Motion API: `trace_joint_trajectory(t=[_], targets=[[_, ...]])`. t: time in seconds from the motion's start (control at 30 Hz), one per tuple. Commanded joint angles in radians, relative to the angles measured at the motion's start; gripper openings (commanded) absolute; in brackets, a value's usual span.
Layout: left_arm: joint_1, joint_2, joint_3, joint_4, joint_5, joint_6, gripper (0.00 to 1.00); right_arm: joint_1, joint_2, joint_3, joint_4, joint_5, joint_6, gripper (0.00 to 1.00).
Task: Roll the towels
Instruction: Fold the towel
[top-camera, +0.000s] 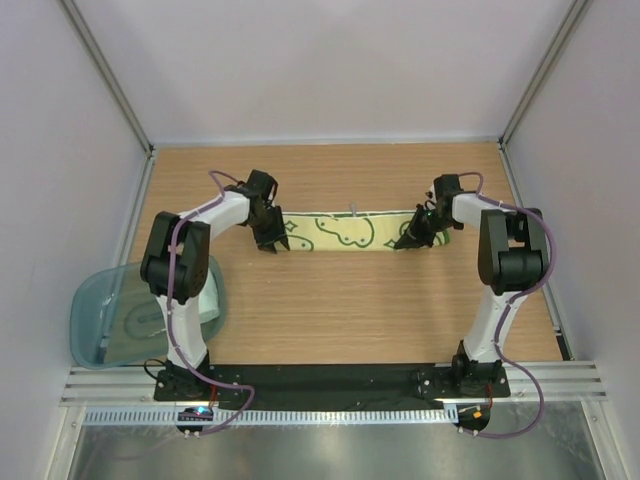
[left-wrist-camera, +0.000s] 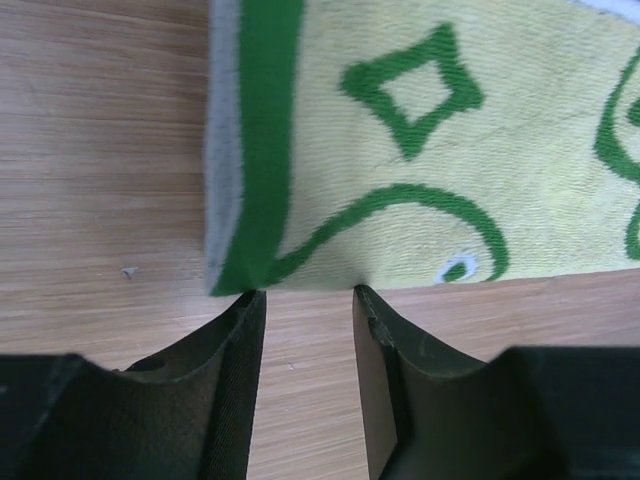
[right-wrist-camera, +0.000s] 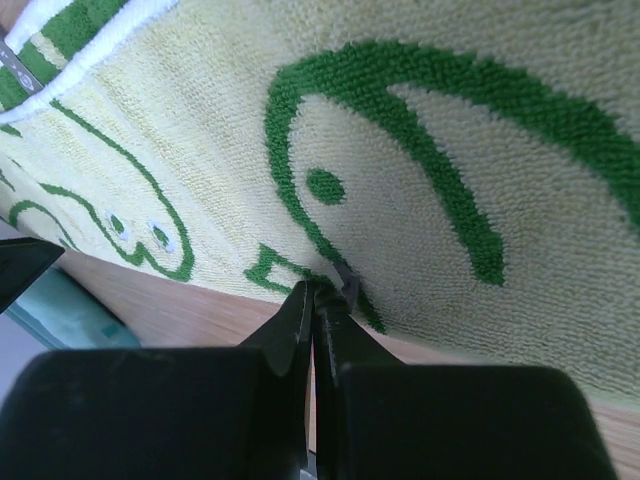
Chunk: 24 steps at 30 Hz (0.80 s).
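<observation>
— Left gripper (left-wrist-camera: 308, 300), entry one: condition?
— Open. Both fingers (left-wrist-camera: 235, 370) stand apart with nothing between them. The tips sit at the near edge of the green towel (left-wrist-camera: 420, 180), just by its bordered left corner. Contact with the cloth cannot be told.

— Right gripper (right-wrist-camera: 322, 295), entry two?
— Closed on the near edge of the same towel, with a small fold of pile pinched between the tips.

— Entry three, the green towel: location and lie?
— It is on the table (top-camera: 330, 310), flat, as one long narrow strip running left to right across the far half. One gripper is at each end. The face is cream-yellow with green outline doodles, and a green band runs along the left end.

— Entry four?
— One bin (top-camera: 100, 320), translucent teal-grey, at the table's left edge beside the left arm, well apart from the strip. A pale shape (top-camera: 208, 300) shows along its right side. Whether that is a cloth cannot be told.
</observation>
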Motion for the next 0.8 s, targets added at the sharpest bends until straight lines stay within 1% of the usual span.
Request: trace_joint_trajectory(t=[0.0, 0.03, 0.13, 0.23, 0.27, 0.4, 0.43, 0.47, 0.57, 0.7, 0.77], targets=[[0.018, -0.004, 0.007, 0.02, -0.034, -0.013, 0.4, -0.024, -0.003, -0.001, -0.008, 0.04, -0.033, 0.01], [0.019, -0.004, 0.007, 0.017, -0.046, -0.014, 0.39, -0.047, -0.001, -0.001, -0.022, 0.05, -0.032, 0.01], [0.036, -0.001, 0.015, -0.012, -0.035, -0.016, 0.33, -0.058, -0.006, 0.001, -0.036, 0.074, -0.032, 0.01], [0.031, -0.033, 0.006, -0.014, -0.035, -0.01, 0.32, -0.054, -0.028, 0.002, -0.039, 0.041, -0.033, 0.01], [0.028, -0.066, 0.004, -0.009, -0.032, -0.008, 0.32, -0.048, -0.035, 0.011, -0.045, 0.038, -0.033, 0.01], [-0.002, -0.122, 0.03, 0.005, -0.002, -0.002, 0.31, -0.036, -0.064, 0.045, -0.088, 0.04, -0.045, 0.01], [-0.01, -0.127, 0.05, 0.005, 0.003, -0.002, 0.3, -0.003, -0.068, 0.051, -0.097, 0.041, -0.045, 0.01], [-0.022, -0.128, 0.061, 0.006, 0.005, -0.004, 0.3, 0.004, -0.081, 0.062, -0.1, 0.041, -0.044, 0.01], [-0.027, -0.104, 0.098, 0.006, 0.0, -0.013, 0.29, 0.041, -0.095, 0.088, -0.117, 0.04, -0.041, 0.01], [-0.027, -0.041, 0.129, 0.008, -0.008, -0.01, 0.22, 0.094, -0.101, 0.122, -0.129, 0.018, -0.033, 0.01], [-0.027, 0.005, 0.135, 0.006, -0.031, -0.007, 0.19, 0.125, -0.099, 0.136, -0.12, -0.017, -0.024, 0.01]])
